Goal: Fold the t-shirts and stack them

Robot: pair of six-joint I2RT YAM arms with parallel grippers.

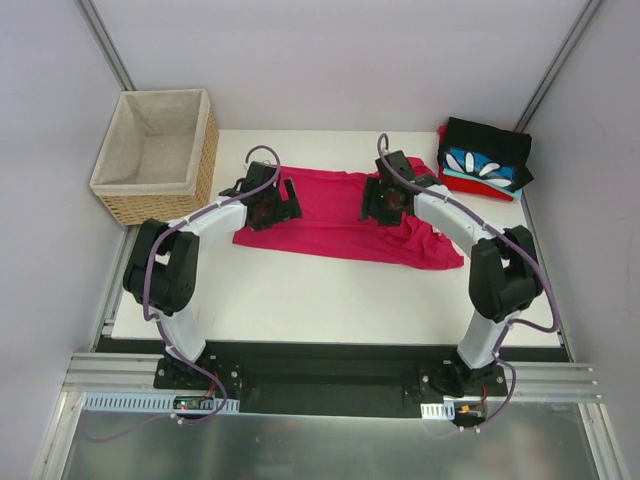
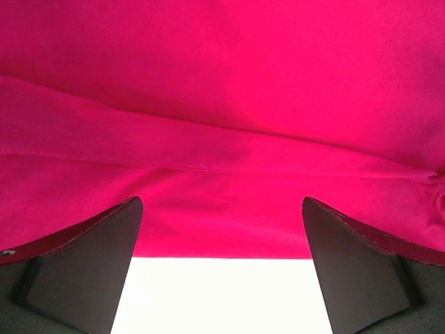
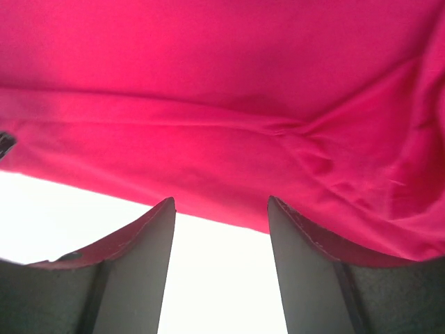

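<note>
The magenta-pink t-shirt point(image 1: 335, 215) lies spread flat across the middle of the white table point(image 1: 300, 295). My left gripper point(image 1: 272, 205) hovers over its left part and my right gripper point(image 1: 385, 200) over its right part. In the left wrist view the left gripper point(image 2: 222, 209) is wide open and empty at the shirt's point(image 2: 222, 104) straight edge. In the right wrist view the right gripper point(image 3: 221, 203) is open and empty at the edge of the wrinkled shirt point(image 3: 208, 83). Folded black point(image 1: 490, 140), blue petal-print point(image 1: 480, 165) and red point(image 1: 478, 188) shirts are stacked at the back right.
A woven wicker basket point(image 1: 155, 150) with beige lining stands on the table's back left corner. White walls with metal posts close in the back and sides. The arm bases sit on a black rail point(image 1: 320, 380) at the near edge.
</note>
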